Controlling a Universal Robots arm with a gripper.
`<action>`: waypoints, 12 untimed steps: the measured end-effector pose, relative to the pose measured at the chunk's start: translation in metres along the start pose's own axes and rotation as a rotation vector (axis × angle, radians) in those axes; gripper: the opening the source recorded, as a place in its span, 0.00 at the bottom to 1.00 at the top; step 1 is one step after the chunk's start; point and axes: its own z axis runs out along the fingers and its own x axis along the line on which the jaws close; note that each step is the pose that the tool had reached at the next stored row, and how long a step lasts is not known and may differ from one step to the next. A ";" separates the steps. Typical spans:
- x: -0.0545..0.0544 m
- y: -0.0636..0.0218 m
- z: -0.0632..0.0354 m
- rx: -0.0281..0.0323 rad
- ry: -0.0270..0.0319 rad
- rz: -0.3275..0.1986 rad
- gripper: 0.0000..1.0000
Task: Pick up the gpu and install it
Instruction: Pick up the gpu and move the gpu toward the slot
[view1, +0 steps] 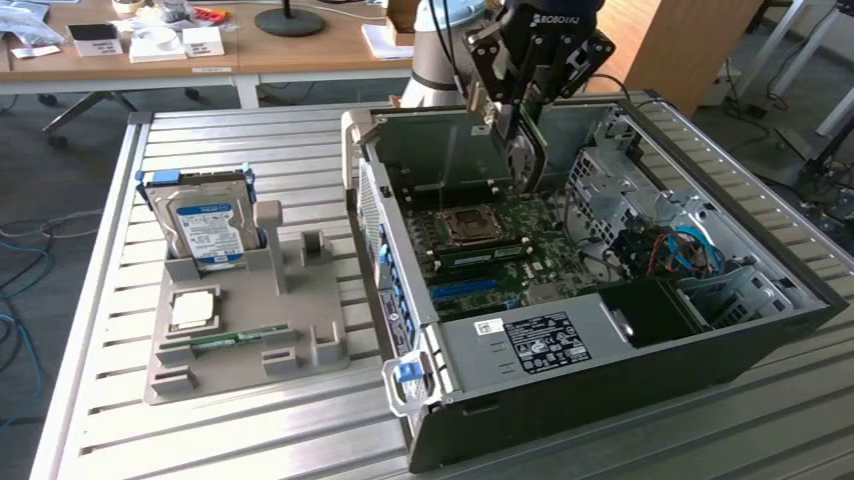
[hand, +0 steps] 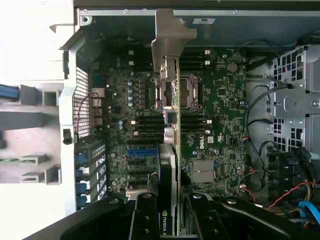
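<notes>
One arm reaches down from the far side of the scene, its wrist held upright so that the tool (view1: 518, 112) points straight down over the far half of the open computer case (view1: 601, 400). The tool's two black fingers (hand: 145, 215) are pinching the gpu (view1: 525, 150), one finger on each flat face. The card hangs on edge beneath them, inside the case opening and over the green motherboard (view1: 534, 240). From the wrist view, the gpu (hand: 167, 165) is seen edge-on, running away from the tool (hand: 172, 200). Its pale metal bracket (hand: 172, 35) sits at the end farthest from the fingers, and the card crosses in front of the motherboard (hand: 225, 100) and its one processor socket (hand: 192, 92). The lower edge is clear of the board. One blue expansion slot (hand: 142, 152) lies bare on the board, just beside the card's line. In the exterior view the same blue slot (view1: 474, 292) sits nearer the camera than the processor socket (view1: 467, 225). One grey power supply (view1: 534, 340) with a black label fills the case's near end. On the slatted metal surface (view1: 267, 150), at the exterior view's left and well apart from the gpu, rests one grey holder tray (view1: 314, 320). It carries one upright blue-labelled hard drive (view1: 207, 225), one processor chip (view1: 194, 310) lying flat, and one slim green memory stick (view1: 227, 338) on its near edge.
</notes>
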 end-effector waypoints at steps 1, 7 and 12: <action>-0.001 0.0001 0.0000 0.0000 0.0000 0.000 0.27; -0.008 0.0004 0.0002 0.0000 0.0000 0.000 0.27; -0.014 0.0007 0.0004 0.0000 0.0000 0.000 0.27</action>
